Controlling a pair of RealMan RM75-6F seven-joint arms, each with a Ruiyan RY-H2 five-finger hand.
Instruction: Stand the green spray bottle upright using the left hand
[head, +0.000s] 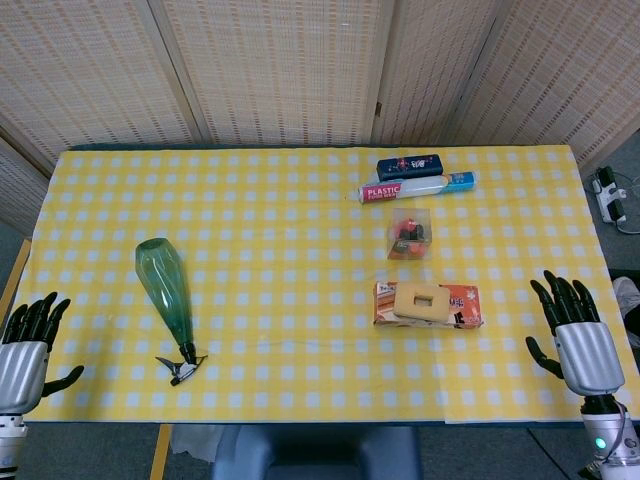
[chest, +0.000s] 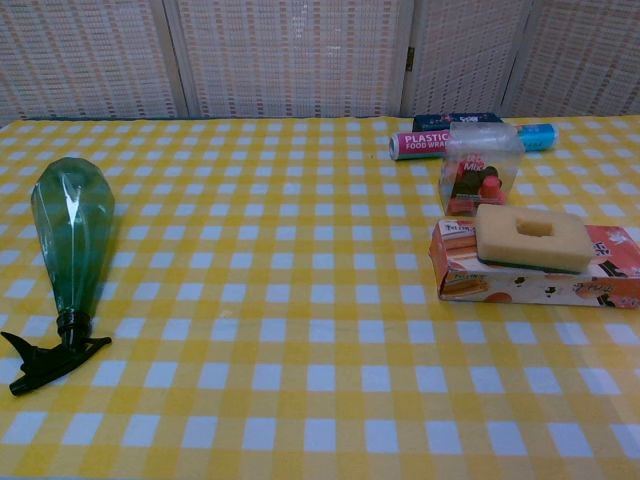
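The green spray bottle (head: 168, 290) lies on its side on the yellow checked tablecloth, left of centre, with its black trigger nozzle (head: 182, 366) toward the front edge. In the chest view the bottle (chest: 72, 232) lies at the far left, nozzle (chest: 50, 358) nearest the camera. My left hand (head: 28, 352) hovers at the table's front-left corner, fingers apart, holding nothing, well left of the bottle. At the front-right corner my right hand (head: 577, 335) is likewise spread and empty. Neither hand shows in the chest view.
A yellow sponge (head: 426, 301) rests on an orange box (head: 459, 306) right of centre. Behind it stand a small clear box with red contents (head: 409, 233), a plastic wrap roll (head: 418, 187) and a dark blue box (head: 409, 165). A power strip (head: 610, 195) lies beyond the table's right edge.
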